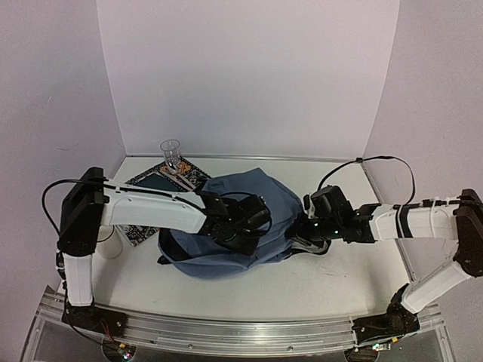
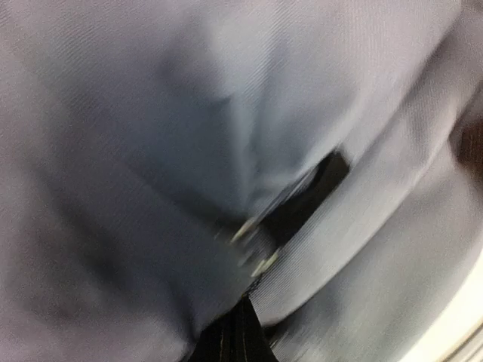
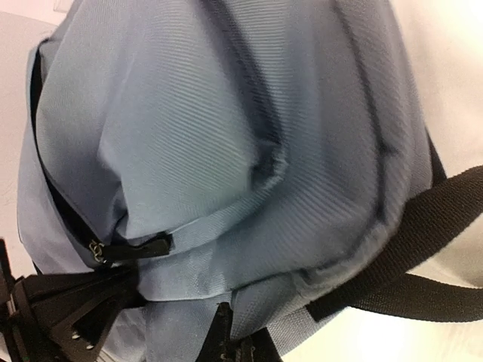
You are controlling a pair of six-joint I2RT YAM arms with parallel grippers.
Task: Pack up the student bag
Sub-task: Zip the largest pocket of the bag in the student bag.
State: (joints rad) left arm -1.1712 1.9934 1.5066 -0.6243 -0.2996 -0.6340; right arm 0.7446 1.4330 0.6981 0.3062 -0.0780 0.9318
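Where left fingers [image 2: 219, 343] meet, student bag [image 2: 151, 151] fabric blurs.

Both arms are built of white shell links joined by black joint housings. The left arm [image 1: 151, 210] has a boxy black shoulder with a thin left cable [image 1: 45, 200] looping out beside it. The right arm [image 1: 426, 221] wears a black forearm band, a black right cable [image 1: 377, 159] arching above it, and green lights [image 1: 313, 224] at the wrist. The right claw [image 1: 302, 232] has black plastic fingers [image 3: 72, 320] with triangular cut-outs.
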